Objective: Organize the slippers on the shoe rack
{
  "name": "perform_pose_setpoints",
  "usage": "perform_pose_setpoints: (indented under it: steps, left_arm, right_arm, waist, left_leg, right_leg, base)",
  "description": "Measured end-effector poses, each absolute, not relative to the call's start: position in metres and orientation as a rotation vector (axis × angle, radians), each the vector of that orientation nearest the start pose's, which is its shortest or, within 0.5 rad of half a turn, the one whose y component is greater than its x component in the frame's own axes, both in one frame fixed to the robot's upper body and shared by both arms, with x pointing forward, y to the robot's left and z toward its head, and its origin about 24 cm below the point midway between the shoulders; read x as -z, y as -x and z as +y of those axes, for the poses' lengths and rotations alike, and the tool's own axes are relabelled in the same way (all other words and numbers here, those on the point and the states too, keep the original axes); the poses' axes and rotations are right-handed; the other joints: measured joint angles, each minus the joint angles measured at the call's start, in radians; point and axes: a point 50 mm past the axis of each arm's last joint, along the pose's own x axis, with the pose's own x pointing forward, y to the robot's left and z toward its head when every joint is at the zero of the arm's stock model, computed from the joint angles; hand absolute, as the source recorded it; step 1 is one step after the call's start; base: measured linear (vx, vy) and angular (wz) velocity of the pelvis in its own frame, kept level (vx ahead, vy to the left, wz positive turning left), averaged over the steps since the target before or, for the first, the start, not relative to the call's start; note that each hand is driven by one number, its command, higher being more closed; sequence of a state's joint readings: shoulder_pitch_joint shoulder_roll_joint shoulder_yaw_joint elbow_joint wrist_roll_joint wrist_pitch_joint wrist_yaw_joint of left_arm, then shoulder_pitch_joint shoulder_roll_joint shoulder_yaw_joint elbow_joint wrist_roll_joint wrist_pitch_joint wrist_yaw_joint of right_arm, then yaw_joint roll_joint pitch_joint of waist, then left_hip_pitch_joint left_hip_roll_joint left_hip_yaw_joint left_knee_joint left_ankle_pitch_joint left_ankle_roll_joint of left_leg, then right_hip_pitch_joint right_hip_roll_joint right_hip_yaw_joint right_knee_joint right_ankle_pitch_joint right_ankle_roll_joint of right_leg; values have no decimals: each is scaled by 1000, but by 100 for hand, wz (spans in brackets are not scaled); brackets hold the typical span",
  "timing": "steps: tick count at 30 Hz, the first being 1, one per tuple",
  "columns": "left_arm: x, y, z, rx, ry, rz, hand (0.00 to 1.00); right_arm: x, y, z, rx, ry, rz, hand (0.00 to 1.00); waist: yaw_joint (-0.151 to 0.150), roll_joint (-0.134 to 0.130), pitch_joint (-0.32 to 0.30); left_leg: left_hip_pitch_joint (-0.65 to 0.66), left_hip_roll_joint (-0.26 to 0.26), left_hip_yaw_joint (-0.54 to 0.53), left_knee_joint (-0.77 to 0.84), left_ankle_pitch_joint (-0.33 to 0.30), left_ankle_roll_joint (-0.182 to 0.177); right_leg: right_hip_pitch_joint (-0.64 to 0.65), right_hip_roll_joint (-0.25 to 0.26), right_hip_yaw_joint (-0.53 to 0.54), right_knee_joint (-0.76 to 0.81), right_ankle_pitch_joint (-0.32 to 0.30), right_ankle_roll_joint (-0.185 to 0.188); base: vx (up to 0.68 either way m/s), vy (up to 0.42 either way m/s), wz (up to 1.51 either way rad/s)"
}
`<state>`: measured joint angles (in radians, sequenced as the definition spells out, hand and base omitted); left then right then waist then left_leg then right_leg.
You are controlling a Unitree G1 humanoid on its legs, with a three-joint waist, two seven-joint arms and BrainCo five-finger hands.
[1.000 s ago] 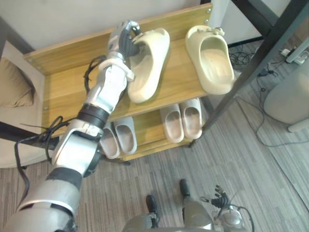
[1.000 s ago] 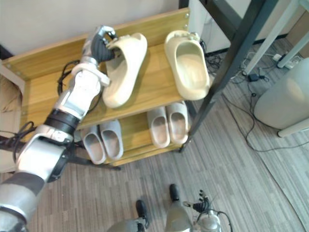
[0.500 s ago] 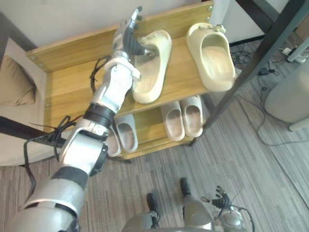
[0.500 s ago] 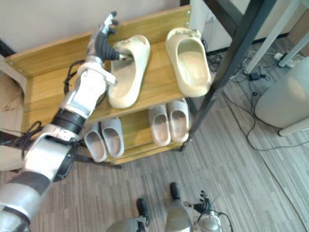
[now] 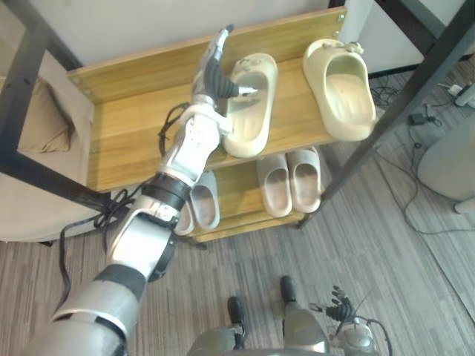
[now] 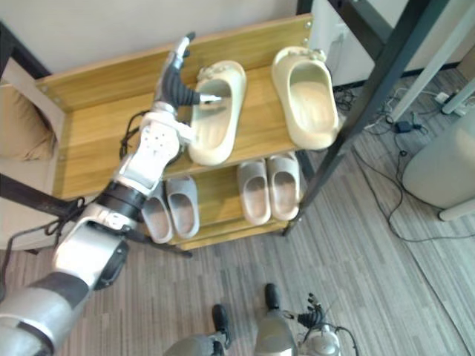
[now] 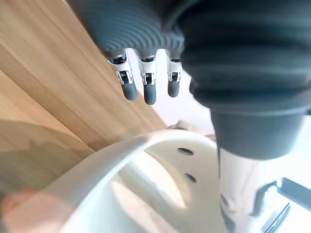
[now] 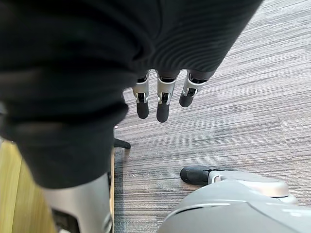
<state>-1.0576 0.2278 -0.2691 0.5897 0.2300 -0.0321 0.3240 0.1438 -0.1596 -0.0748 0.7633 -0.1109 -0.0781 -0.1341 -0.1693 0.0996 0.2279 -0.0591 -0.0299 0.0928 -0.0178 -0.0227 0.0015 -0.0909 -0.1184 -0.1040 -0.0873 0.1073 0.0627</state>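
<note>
Two cream slippers lie on the top shelf of the wooden shoe rack [image 5: 133, 141]. The left slipper [image 5: 252, 119] lies beside my left hand [image 5: 214, 70], and the right slipper [image 5: 347, 93] lies by the shelf's right end. My left hand is open: its fingers [image 7: 148, 92] point straight toward the rack's back board, and its thumb reaches over the left slipper's rim [image 7: 146, 145]. A grey pair [image 5: 202, 202] and a beige pair [image 5: 289, 182] stand on the lower shelf. My right hand [image 8: 163, 102] hangs open over the floor.
A black frame post [image 5: 404, 100] slants past the rack's right end, and another [image 5: 30, 55] crosses the upper left. A beige cushion [image 5: 46, 126] sits left of the rack. Cables [image 5: 415, 119] and a grey rounded object [image 5: 453, 156] lie on the floor at right.
My left hand's fingers have uncurled from the left slipper's end, letting it go. The slipper now rests flat on the top shelf. The camera has shifted too.
</note>
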Motion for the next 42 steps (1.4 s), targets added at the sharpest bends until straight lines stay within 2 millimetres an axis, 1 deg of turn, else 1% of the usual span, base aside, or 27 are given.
perform_pose_setpoints:
  steps: [2,4,7,10,12,13,15,18,21,22,27,28,37,39,42]
  left_arm:
    - [-249,-382,78,-33,-517,-626,0]
    - [-253,-377,76,-21,-481,-656,0]
    - [-252,-371,75,-8,-441,-673,0]
    - [-243,-366,74,30,-329,-654,0]
    - [-232,-364,77,55,-189,-598,0]
    - [-230,-364,79,57,-173,-588,0]
    - [-212,-363,86,68,-88,-523,0]
    - [-200,-362,89,81,-37,-471,0]
    - [-192,-361,91,92,-25,-446,0]
    - [-186,-359,92,96,-14,-430,0]
    - [-167,-353,94,114,2,-377,0]
    - [-164,-352,92,131,7,-365,0]
    - [-158,-343,70,236,-3,-360,0]
    - [-157,-341,64,260,-8,-358,0]
    - [-155,-336,50,303,6,-355,0]
  right_arm:
    - [124,-132,-229,228,281,814,0]
    - [124,-132,-229,228,281,814,0]
    - [125,-131,-229,227,282,816,0]
    - [125,-130,-229,225,286,818,0]
    - [126,-129,-229,223,287,826,0]
    - [126,-129,-229,223,288,829,0]
    - [126,-129,-228,218,290,832,0]
    - [126,-129,-228,217,290,833,0]
    - [126,-129,-228,211,296,838,0]
    - [126,-129,-228,202,302,838,0]
    - [126,-130,-226,188,312,836,0]
    - [126,-130,-226,187,312,836,0]
    - [128,-131,-224,180,311,844,0]
    - [128,-131,-224,179,310,843,0]
    - [129,-133,-223,176,310,847,0]
  waist:
    - [4,0,0]
    - [6,0,0]
    - [10,0,0]
    - [11,0,-1]
    - [14,0,-1]
    - [15,0,-1]
    - [17,0,-2]
    - [21,0,-3]
    - [32,0,-3]
    - [37,0,-3]
    - [43,-6,-6]
    - [43,-8,-8]
    - [44,-29,-19]
    - [44,-30,-21]
    - [44,-34,-24]
  left_leg:
    - [15,-1,-12,0,0,0]
    - [13,-2,-20,0,3,1]
    - [12,-3,-25,-5,9,0]
    - [15,-2,-42,-22,24,-3]
    - [26,-1,-50,-35,32,-5]
    - [28,-1,-50,-36,32,-5]
    - [44,0,-56,-38,32,-5]
    - [42,0,-73,-43,40,-8]
    - [42,3,-76,-51,44,-9]
    - [42,4,-77,-52,45,-10]
    - [41,7,-81,-54,47,-12]
    - [41,7,-82,-55,47,-12]
    - [41,6,-88,-56,48,-12]
    - [42,6,-90,-56,49,-12]
    - [44,6,-98,-67,58,-14]
  right_leg:
    - [20,-2,-9,0,-3,3]
    - [22,-3,-21,0,-3,3]
    - [23,-4,-28,0,-2,3]
    - [25,-4,-46,0,-2,3]
    - [32,-2,-53,0,-3,3]
    - [35,0,-56,0,-3,2]
    - [52,2,-64,-1,-6,1]
    - [57,1,-85,-1,-7,1]
    - [57,3,-95,-1,-7,1]
    - [58,5,-97,-1,-7,0]
    - [58,7,-102,-1,-7,1]
    - [58,7,-103,-1,-8,1]
    - [60,6,-108,-2,-8,2]
    - [61,6,-111,-3,-8,2]
    - [62,6,-117,-6,-8,2]
  base:
    - [-16,5,12]
    - [-42,-4,13]
    - [-42,-8,8]
    - [-31,-18,16]
    - [-24,-18,10]
    - [-15,-15,4]
    - [-15,-12,8]
    - [-31,-9,16]
    - [-39,-15,12]
    - [0,0,0]
    - [-6,-5,1]
    - [0,0,0]
    - [-1,0,1]
    - [-8,1,2]
    - [-15,0,6]
